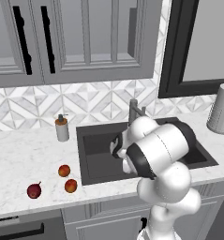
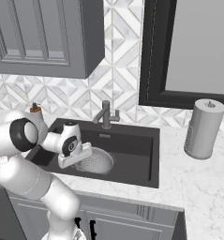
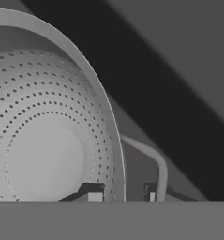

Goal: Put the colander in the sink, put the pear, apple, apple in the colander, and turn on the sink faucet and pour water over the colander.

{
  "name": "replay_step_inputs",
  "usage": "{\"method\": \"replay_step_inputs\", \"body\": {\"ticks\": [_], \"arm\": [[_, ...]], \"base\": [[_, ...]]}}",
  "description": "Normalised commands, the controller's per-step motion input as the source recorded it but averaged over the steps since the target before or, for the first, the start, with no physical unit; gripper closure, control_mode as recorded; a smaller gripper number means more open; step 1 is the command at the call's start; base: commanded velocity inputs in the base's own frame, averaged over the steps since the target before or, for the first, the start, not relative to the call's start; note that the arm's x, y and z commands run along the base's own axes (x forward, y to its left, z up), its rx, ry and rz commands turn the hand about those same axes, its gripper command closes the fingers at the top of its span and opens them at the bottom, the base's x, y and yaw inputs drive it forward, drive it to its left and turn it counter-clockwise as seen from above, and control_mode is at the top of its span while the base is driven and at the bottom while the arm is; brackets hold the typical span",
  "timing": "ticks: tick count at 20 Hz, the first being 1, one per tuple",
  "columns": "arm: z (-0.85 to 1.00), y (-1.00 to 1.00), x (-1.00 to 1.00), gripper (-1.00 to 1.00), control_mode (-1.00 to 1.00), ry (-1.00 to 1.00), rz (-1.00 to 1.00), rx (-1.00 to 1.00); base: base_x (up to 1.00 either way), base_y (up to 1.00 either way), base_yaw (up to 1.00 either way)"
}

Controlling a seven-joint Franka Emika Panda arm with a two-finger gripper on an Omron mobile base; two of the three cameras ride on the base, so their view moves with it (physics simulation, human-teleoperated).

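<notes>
Hand view had my gripper (image 3: 123,196) right down on the colander (image 3: 48,140), one fingertip (image 3: 93,195) inside the rim and the other outside by the little side handle, so it was open around the colander's wall. You could see the rows of tiny holes really clearly from there, with the dark sink (image 3: 179,70) floor behind.

In the right base view the colander (image 2: 95,161) sat in the near left part of the sink (image 2: 132,154), with my gripper (image 2: 78,157) on its left edge. The sink faucet (image 2: 105,114) stood at the far rim, and I couldn't see any stream from it.

In the left base view my own arm covered most of the basin, but the sink (image 1: 94,150) and the sink faucet (image 1: 133,110) poked out behind it. The fruit was all on the counter (image 1: 19,154) to the left of the sink: two apples, one (image 1: 63,170) a bit farther back and one (image 1: 70,186) nearer, close together, and the pear (image 1: 34,190) further left, near the front edge.

No writing or brand that I could read anywhere, not even on the soap dispenser (image 1: 62,128) by the far left corner of the sink or the paper towel roll (image 2: 204,128) on the right.

Room-wise: white marbled counter, geometric grey-and-white tile backsplash (image 1: 85,101), grey cabinets (image 1: 76,37) with black handles above, and a dark-framed window (image 2: 188,51) on the right.
</notes>
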Motion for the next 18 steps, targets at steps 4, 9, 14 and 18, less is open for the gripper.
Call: {"method": "replay_step_inputs", "body": {"ticks": [4,9,14,18], "arm": [[0.08,0.41,0.48,1.0,-1.0,0.0,-0.4,-0.1],[0.0,0.32,0.57,1.0,-1.0,0.0,-0.44,-0.16],[0.0,0.28,0.71,1.0,-1.0,0.0,-0.45,-0.18],[-0.04,0.26,0.65,1.0,-1.0,0.0,-0.46,-0.17]], "base": [[0.0,0.0,0.0],[0.0,0.0,0.0],[0.0,0.0,0.0],[0.0,0.0,0.0]]}}
